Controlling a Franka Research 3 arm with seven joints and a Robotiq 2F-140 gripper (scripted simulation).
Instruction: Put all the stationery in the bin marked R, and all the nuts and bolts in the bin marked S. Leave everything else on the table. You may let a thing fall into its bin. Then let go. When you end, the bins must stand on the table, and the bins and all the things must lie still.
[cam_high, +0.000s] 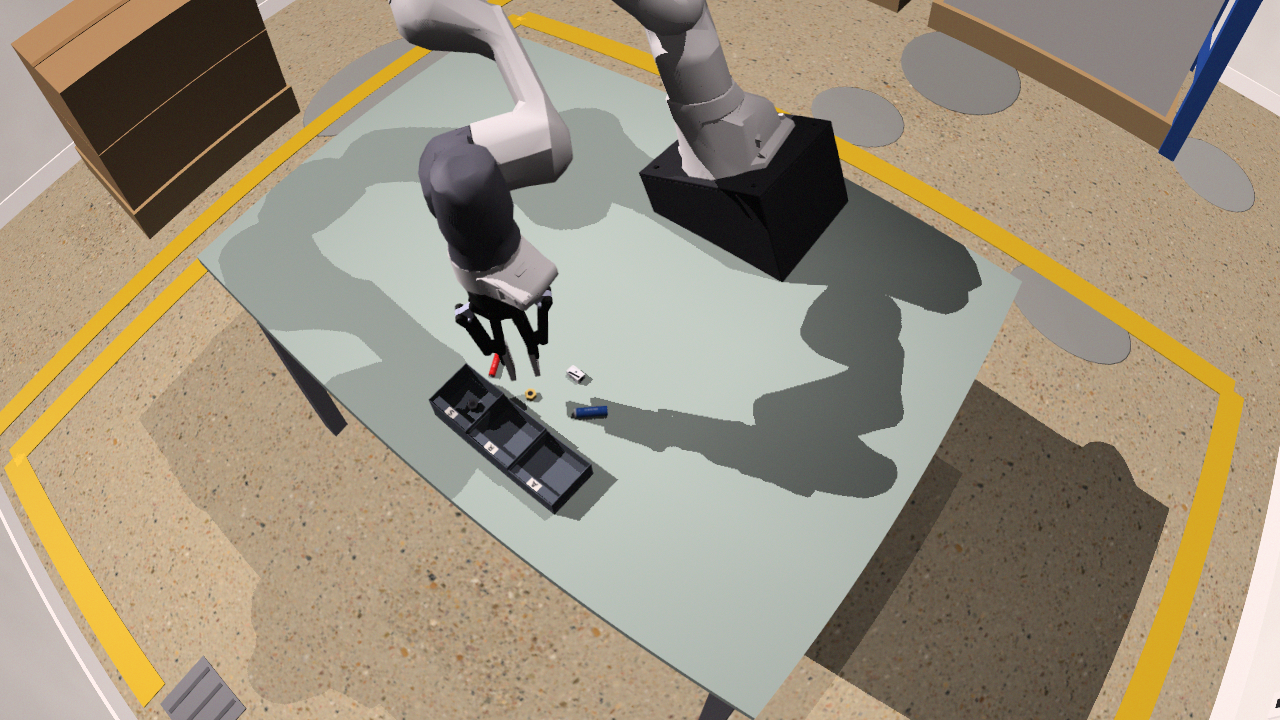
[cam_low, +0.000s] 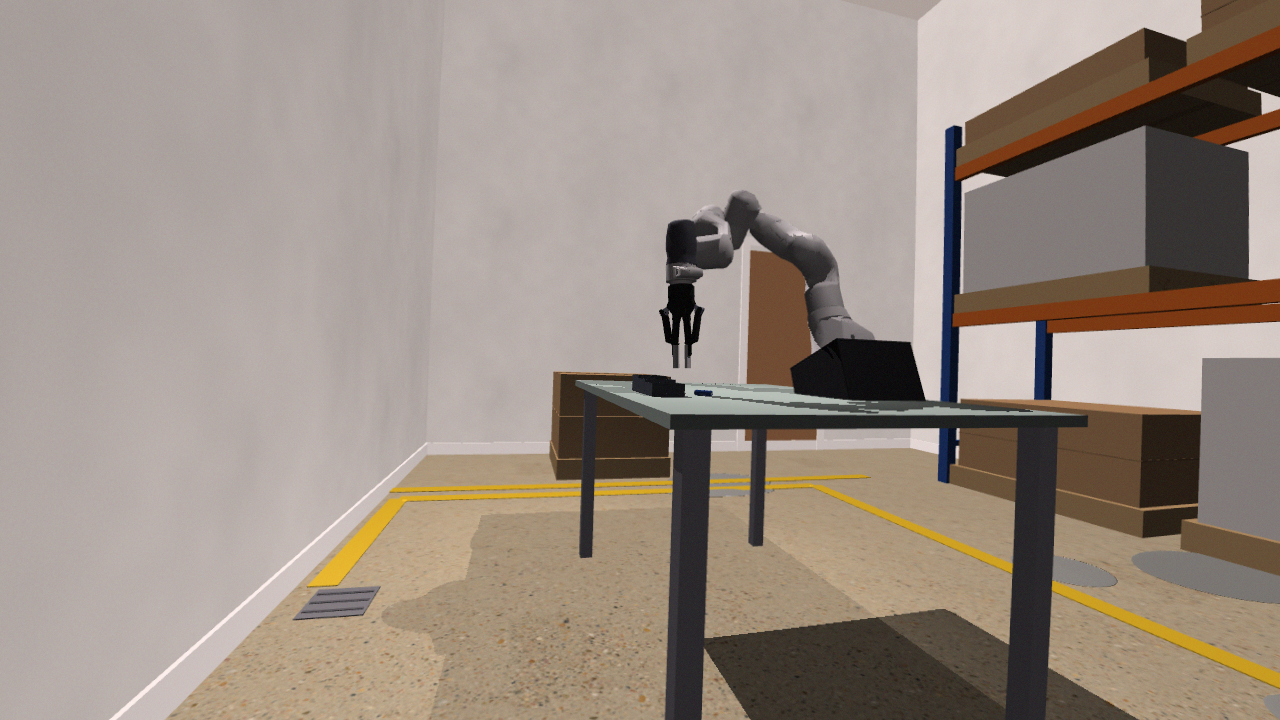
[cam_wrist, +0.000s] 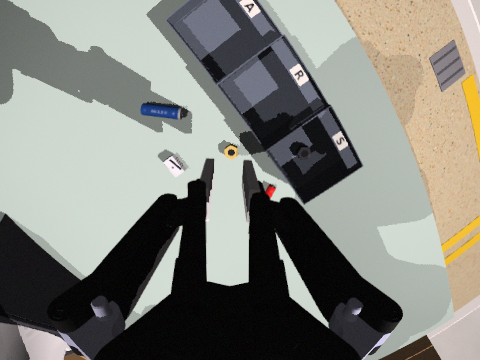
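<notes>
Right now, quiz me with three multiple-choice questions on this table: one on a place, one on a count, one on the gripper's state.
1. Which bin has a small dark piece in it?
A) A
B) R
C) S

2. How many loose things lie on the table outside the bins?
A) two
B) four
C) six

3. How is the gripper?
A) nearly closed, holding nothing
B) clamped on the blue cylinder
C) spread wide open

Answers:
1 C: the dark piece lies in bin S.
2 B: the red piece, yellow ring, white piece and blue cylinder.
3 A: the gripper shows a narrow, bare gap between its fingers.
</notes>
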